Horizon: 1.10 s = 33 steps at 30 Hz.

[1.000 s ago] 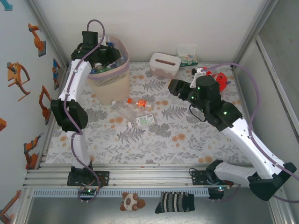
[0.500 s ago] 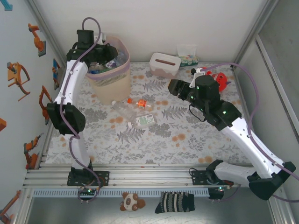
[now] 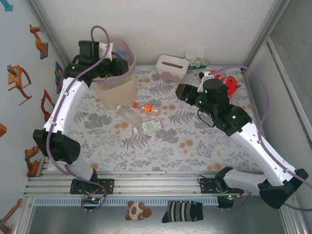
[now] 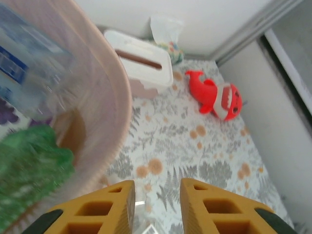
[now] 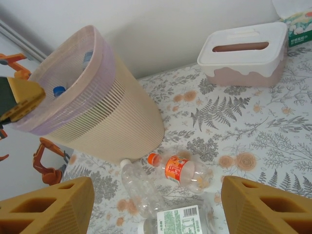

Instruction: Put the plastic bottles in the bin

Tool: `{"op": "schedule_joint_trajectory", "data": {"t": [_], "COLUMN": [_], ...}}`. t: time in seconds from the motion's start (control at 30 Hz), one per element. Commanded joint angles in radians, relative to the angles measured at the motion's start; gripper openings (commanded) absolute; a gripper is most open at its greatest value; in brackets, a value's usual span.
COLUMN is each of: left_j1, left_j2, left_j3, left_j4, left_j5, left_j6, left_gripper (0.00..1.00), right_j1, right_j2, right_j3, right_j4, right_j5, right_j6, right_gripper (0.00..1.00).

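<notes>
Beige ribbed bin with pink liner stands at the surface's far left, blurred clear and green plastic bottles inside. My left fingers hang over its rim, nearly closed, empty. My right fingers hover part open, empty, above three more bottles lying on the floral surface just beside the bin

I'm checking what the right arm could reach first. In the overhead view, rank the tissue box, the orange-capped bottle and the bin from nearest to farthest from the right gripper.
From the right gripper:
1. Tissue box, just behind it by the back wall.
2. Orange-capped bottle, to its left on the table.
3. Bin, farthest, at the back left.
</notes>
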Motion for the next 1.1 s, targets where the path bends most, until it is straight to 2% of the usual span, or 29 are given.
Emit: {"op": "schedule_joint_trajectory", "data": {"t": [0.0, 0.17, 0.3, 0.37, 0.4, 0.5, 0.6, 0.77, 0.9, 1.07], "left_j1": [-0.030, -0.068, -0.118, -0.137, -0.147, -0.179, -0.207, -0.273, -0.289, -0.291], "left_j2": [-0.053, -0.086, -0.083, -0.073, -0.064, -0.062, -0.075, -0.060, -0.003, 0.028], "left_j3": [-0.065, -0.165, -0.228, -0.251, -0.256, -0.310, -0.390, -0.488, -0.505, -0.561], "left_j4": [-0.039, -0.076, -0.119, -0.131, -0.137, -0.093, -0.014, 0.078, 0.093, 0.134], "left_j5": [-0.010, -0.001, -0.105, -0.172, -0.217, -0.354, -0.436, -0.618, -0.642, -0.646], "left_j6": [0.133, 0.251, 0.284, 0.249, 0.214, 0.020, -0.188, -0.570, -0.788, -0.940], "left_gripper": [0.34, 0.39, 0.43, 0.43, 0.44, 0.57, 0.63, 0.62, 0.66, 0.71], "right_j1": [-0.009, -0.009, -0.009, -0.010, -0.010, -0.010, -0.010, -0.010, -0.010, -0.010], "right_j2": [-0.008, -0.022, -0.035, -0.042, -0.046, -0.049, -0.047, -0.050, -0.057, -0.079], "right_j3": [0.001, -0.019, -0.035, -0.039, -0.043, -0.052, -0.052, -0.060, -0.066, -0.075], "right_j4": [-0.009, -0.016, -0.018, -0.024, -0.026, -0.026, -0.027, -0.031, -0.034, -0.052], "right_j5": [0.027, 0.029, 0.036, 0.042, 0.042, 0.047, 0.041, 0.038, 0.043, 0.062], "right_j6": [-0.021, -0.021, -0.022, -0.023, -0.022, -0.022, -0.023, -0.018, -0.017, -0.024], "right_gripper": [0.68, 0.69, 0.69, 0.69, 0.68, 0.69, 0.69, 0.68, 0.68, 0.69]}}
